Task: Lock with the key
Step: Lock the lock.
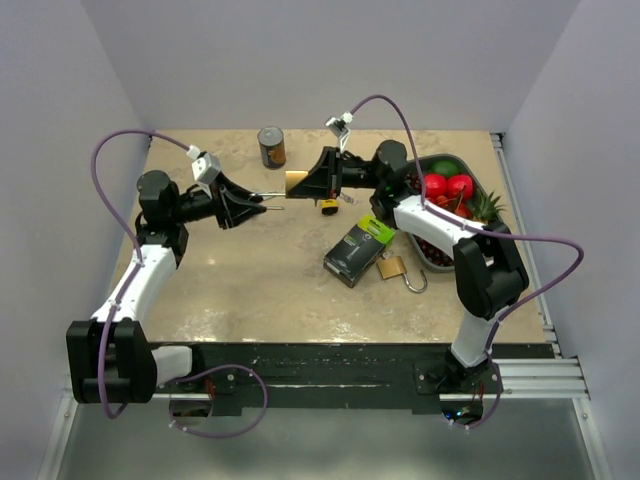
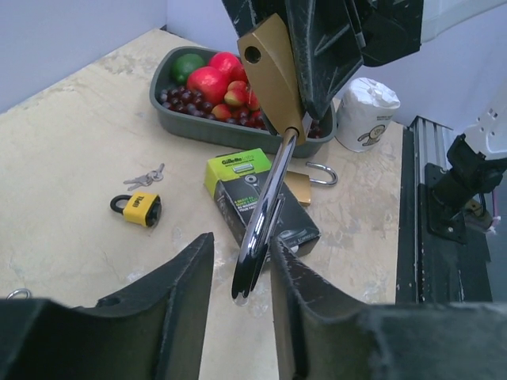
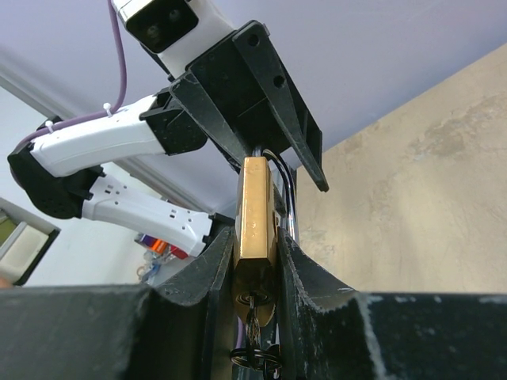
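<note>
Brass padlock (image 1: pixel 296 183) is up in the air over the table (image 1: pixel 250 290), near the far middle. The right gripper (image 1: pixel 308 184) holds its body tight on both flat sides. A key (image 3: pixel 252 317) sticks out of its bottom end. Its silver hoop (image 2: pixel 265 198) points at the left gripper (image 2: pixel 242 244) and sits between the two fingers. They are close together, but a gap shows on one side of the hoop. A small yellow lock (image 2: pixel 139 208) lies on the table.
</note>
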Available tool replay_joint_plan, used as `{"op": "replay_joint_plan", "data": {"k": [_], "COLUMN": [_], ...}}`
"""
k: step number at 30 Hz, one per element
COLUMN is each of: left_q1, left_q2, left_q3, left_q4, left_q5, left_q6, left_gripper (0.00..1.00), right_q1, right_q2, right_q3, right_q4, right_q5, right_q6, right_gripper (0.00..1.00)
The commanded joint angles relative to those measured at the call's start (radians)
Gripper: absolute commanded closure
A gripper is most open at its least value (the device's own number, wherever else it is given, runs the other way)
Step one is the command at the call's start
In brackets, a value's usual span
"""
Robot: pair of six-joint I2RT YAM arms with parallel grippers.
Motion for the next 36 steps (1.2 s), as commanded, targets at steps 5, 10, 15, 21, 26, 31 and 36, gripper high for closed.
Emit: {"op": "replay_joint_plan", "data": {"k": [5, 10, 15, 21, 26, 31, 36], "left_q1": [-0.004, -0.002, -0.004, -0.033, -0.041, -0.039, -0.018], "left_q2": [0.022, 0.019, 0.02, 0.011, -0.021, -0.052, -0.054], "left_q3": [0.025, 0.039, 0.057, 0.077, 0.071, 0.06, 0.046], "left_q4": [0.037, -0.006, 0.006, 0.006, 0.006, 0.006, -0.012], "left_q5": [0.058, 0.041, 0.053, 0.036, 0.022, 0.015, 0.034], "left_q6": [0.016, 0.052, 0.035, -0.008, -0.017, -0.048, -0.062], "left_gripper": [0.6, 0.56, 0.7, 1.0, 1.0, 1.0, 1.0], "right_q1": [0.006, 0.004, 0.012, 0.015, 0.013, 0.0, -0.042], "right_q2": [-0.059, -0.052, -0.054, -0.065, -0.075, -0.094, -0.115], "right_q3": [0.022, 0.027, 0.032, 0.025, 0.035, 0.061, 0.087], "right_q4": [0.109, 0.118, 0.115, 0.052, -0.04, -0.196, -0.354], "right_q5": [-0.011, -0.013, -0.022, -0.007, 0.001, 0.036, 0.07], "right_q6": [0.032, 0.04, 0.032, -0.008, -0.06, -0.187, -0.303], "right_gripper": [1.0, 1.0, 1.0, 1.0, 0.47, 0.09, 0.01]}}
